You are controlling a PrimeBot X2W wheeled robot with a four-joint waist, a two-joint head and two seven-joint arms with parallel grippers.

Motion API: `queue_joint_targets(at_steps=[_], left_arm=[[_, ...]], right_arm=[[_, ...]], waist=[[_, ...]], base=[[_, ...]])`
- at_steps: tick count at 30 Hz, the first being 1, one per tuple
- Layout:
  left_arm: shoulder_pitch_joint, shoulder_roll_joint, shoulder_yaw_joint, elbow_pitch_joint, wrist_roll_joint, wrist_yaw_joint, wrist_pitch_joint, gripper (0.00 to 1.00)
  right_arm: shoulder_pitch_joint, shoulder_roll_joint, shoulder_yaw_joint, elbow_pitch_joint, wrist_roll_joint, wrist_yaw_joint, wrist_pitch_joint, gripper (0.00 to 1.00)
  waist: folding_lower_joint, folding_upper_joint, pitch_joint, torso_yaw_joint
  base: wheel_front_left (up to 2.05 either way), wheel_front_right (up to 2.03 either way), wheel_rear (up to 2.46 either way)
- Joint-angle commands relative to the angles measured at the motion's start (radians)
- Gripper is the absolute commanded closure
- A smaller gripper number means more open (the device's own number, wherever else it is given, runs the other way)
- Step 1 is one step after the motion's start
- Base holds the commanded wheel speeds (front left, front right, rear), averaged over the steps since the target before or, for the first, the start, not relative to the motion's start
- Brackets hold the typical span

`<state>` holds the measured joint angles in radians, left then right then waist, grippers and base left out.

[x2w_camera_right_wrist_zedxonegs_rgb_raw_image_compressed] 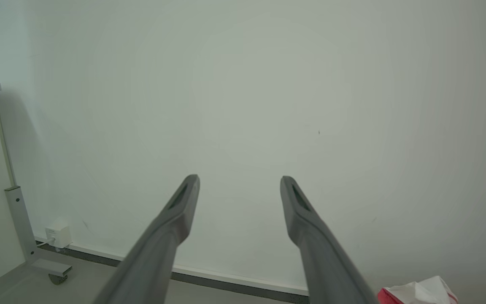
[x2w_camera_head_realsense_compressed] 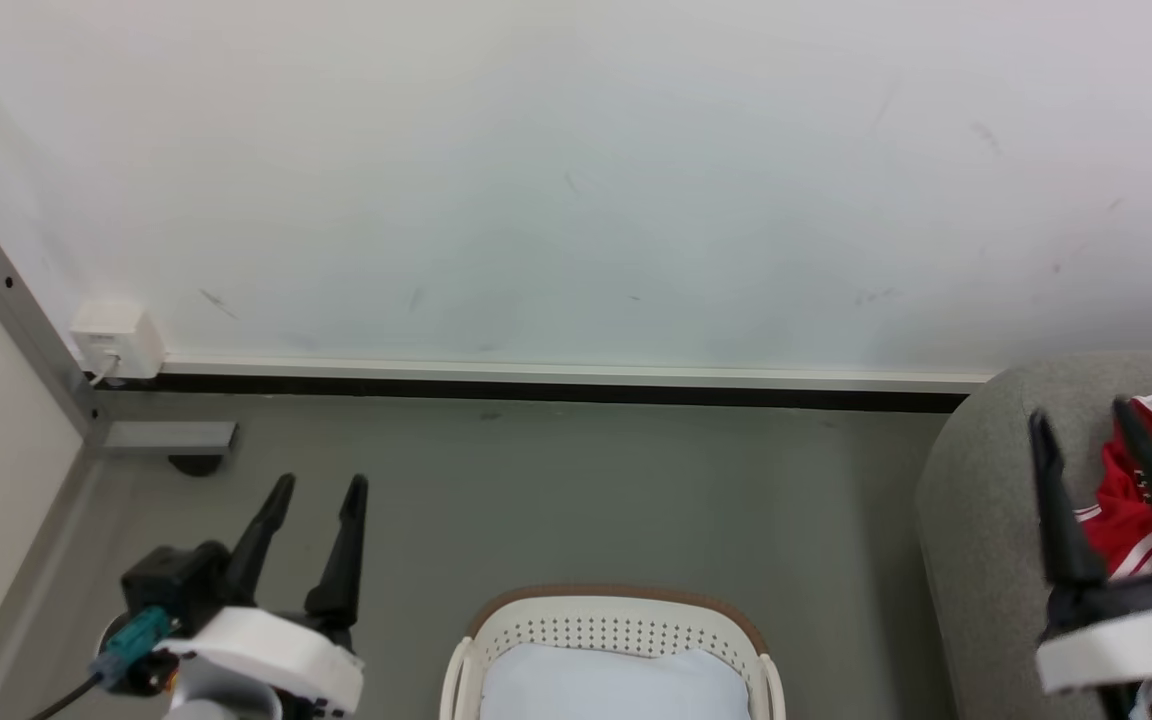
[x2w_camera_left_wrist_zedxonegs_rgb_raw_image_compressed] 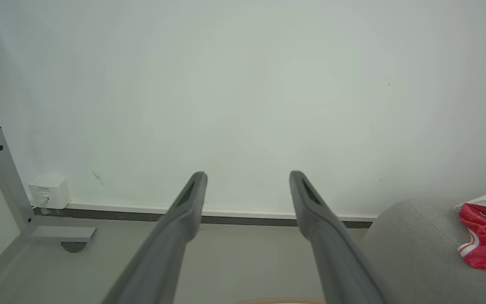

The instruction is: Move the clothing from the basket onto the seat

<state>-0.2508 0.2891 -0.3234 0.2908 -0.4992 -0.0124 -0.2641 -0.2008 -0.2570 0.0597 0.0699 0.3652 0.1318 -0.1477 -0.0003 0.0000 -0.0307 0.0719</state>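
Red clothing (x2w_camera_head_realsense_compressed: 1141, 500) with white trim and numerals lies on the grey seat (x2w_camera_head_realsense_compressed: 986, 500) at the right; the left wrist view shows the clothing (x2w_camera_left_wrist_zedxonegs_rgb_raw_image_compressed: 485, 242) on the seat (x2w_camera_left_wrist_zedxonegs_rgb_raw_image_compressed: 411, 249), and a red-and-white bit of the clothing (x2w_camera_right_wrist_zedxonegs_rgb_raw_image_compressed: 416, 293) peeks in at the right wrist view's bottom. The cream basket (x2w_camera_head_realsense_compressed: 616, 625) with a brown rim stands at bottom centre; its pale blue-white base shows and no garment is seen in it. My right gripper (x2w_camera_head_realsense_compressed: 1081, 415) is open in front of the clothing, holding nothing. My left gripper (x2w_camera_head_realsense_compressed: 321, 485) is open over the floor, left of the basket.
A white wall with a dark baseboard (x2w_camera_head_realsense_compressed: 536, 388) runs across the back. A grey metal post and foot with a castor (x2w_camera_head_realsense_compressed: 171, 440) and a white socket box (x2w_camera_head_realsense_compressed: 118, 338) stand at the far left. Grey floor (x2w_camera_head_realsense_compressed: 586, 490) lies between basket and wall.
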Motion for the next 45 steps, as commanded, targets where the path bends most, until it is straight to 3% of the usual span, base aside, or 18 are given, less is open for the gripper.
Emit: queue_joint_targets(at_steps=[1, 6, 10, 22, 45], left_arm=[[0.034, -0.011, 0.032, 0.005, 0.026, -0.008, 0.000, 0.00], [0.105, -0.055, 0.136, 0.014, 0.058, -0.030, 0.000, 0.00], [0.141, -0.086, 0.178, 0.029, 0.112, -0.051, 0.000, 0.00], [0.181, -0.167, 0.266, 0.004, 0.249, -0.100, 0.000, 0.00], [0.171, -0.198, 0.304, -0.006, 0.305, -0.119, 0.000, 0.00]], right_arm=[[0.060, 0.033, -0.002, 0.002, -0.016, -0.002, -0.035, 0.00], [0.161, 0.126, 0.009, 0.038, -0.019, -0.002, -0.094, 0.00], [0.200, 0.160, 0.014, 0.077, -0.031, -0.002, -0.110, 0.00], [0.196, 0.200, -0.030, 0.097, -0.127, -0.002, -0.117, 0.00], [0.180, 0.206, -0.016, 0.095, -0.116, -0.002, -0.118, 0.00]], waist=[[0.0003, 0.0000, -0.005, 0.004], [0.0003, 0.0000, -0.013, 0.003], [0.0003, 0.0000, -0.014, -0.003], [0.0003, 0.0000, -0.004, -0.027], [0.0003, 0.0000, -0.006, -0.030]], base=[[0.00, 0.00, 0.00], [0.00, 0.00, 0.00], [0.00, 0.00, 0.00], [0.00, 0.00, 0.00], [0.00, 0.00, 0.00]])
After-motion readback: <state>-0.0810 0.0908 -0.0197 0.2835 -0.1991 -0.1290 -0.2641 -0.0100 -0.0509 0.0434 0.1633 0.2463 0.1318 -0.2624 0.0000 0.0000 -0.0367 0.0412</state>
